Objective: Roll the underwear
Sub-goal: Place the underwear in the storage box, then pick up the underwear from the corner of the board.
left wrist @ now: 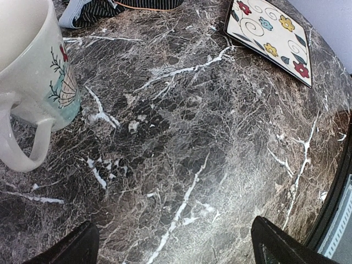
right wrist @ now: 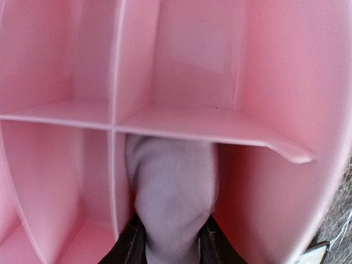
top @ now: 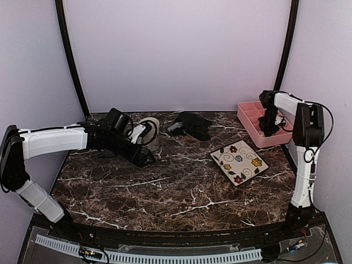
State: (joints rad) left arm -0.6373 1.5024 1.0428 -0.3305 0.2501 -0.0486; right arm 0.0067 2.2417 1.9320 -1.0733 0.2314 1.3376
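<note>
The black ribbed underwear [top: 191, 124] lies crumpled at the back middle of the table; its grey-edged corner shows in the left wrist view [left wrist: 91, 10]. The pale pink and white underwear [right wrist: 173, 192] is a rolled bundle held between my right gripper's fingers [right wrist: 171, 250], pushed down into a compartment of the pink divided box [top: 258, 122]. My right gripper [top: 269, 127] is inside that box. My left gripper [left wrist: 176, 245] is open and empty, low over bare marble, beside a white mug [left wrist: 33, 77].
The white mug [top: 148, 132] stands at the back left by the left gripper [top: 144, 157]. A flowered square plate [top: 238, 162] lies right of centre, also in the left wrist view [left wrist: 272, 33]. The pink box has thin dividers [right wrist: 118, 82].
</note>
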